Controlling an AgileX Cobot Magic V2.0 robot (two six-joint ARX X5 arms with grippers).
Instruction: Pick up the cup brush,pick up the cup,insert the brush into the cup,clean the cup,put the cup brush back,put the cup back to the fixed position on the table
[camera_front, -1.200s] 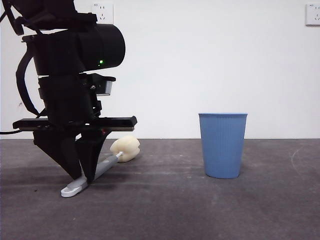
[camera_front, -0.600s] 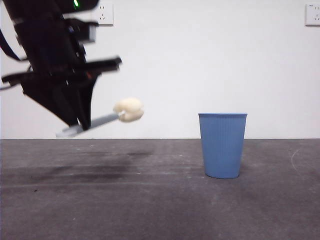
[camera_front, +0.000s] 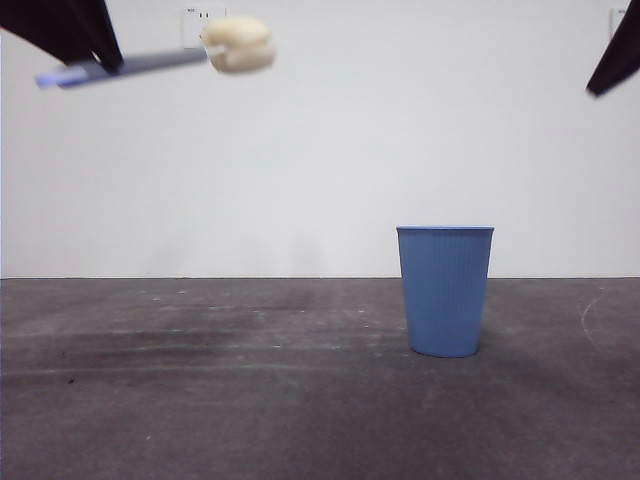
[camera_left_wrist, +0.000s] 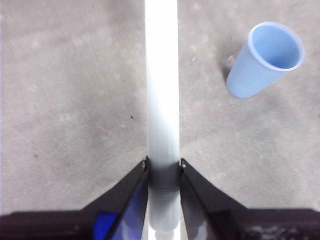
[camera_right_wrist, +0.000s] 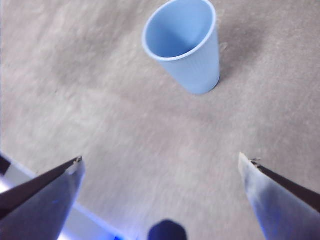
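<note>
Blue ribbed plastic, tapering to its base, the cup (camera_front: 446, 290) stands upright and empty on the dark grey matte table (camera_front: 200, 400), with nothing touching it. High above the table and well to one side, the left gripper (camera_left_wrist: 163, 167) has its two black jaws closed tight on the slim grey handle of the long cup brush (camera_front: 150, 62), which lies roughly level in the air with its rounded cream-yellow sponge head (camera_front: 238, 44) pointing toward the cup's side of the scene. The right gripper (camera_right_wrist: 160, 167) hangs higher than the cup and well off to its right, with its jaws spread wide and holding nothing. The next step is probably the cup pickup, and the risk lies there: a light, tapered cup could tip or skid if one jaw touches before the other. The long handle could also pivot in the narrow clamp and swing the sponge off line.
</note>
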